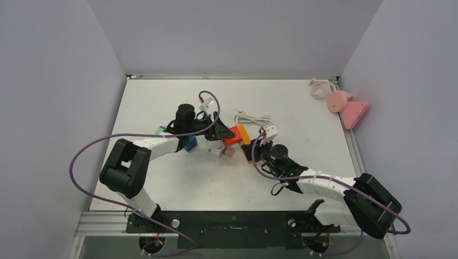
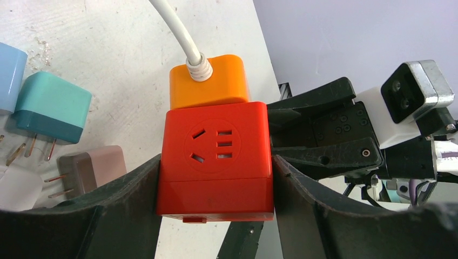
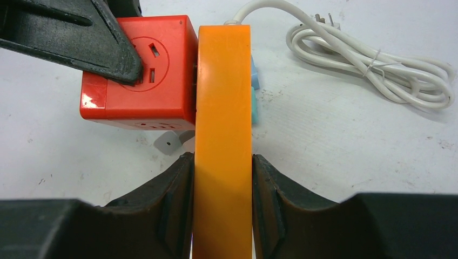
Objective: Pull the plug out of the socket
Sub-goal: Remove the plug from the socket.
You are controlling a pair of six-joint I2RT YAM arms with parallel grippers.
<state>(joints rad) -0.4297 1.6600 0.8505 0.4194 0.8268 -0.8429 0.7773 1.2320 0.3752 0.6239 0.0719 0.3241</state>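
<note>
The red cube plug [image 2: 216,156] sits between the fingers of my left gripper [image 2: 216,163], which is shut on its two sides. A flat orange socket [image 2: 209,81] lies flush against the plug's far face, and a white cord [image 2: 178,32] leaves its top. In the right wrist view my right gripper [image 3: 223,162] is shut on the orange socket [image 3: 223,108], with the red plug [image 3: 137,75] to its left. In the top view both grippers meet mid-table at the socket [image 1: 233,136] and the plug [image 1: 244,134].
Loose adapters lie by the socket: a teal one [image 2: 51,108], a pale blue one [image 2: 8,75] and a brownish one [image 2: 92,170]. The coiled white cord [image 1: 253,118] lies behind. A pink object [image 1: 348,108] stands at the back right by the wall.
</note>
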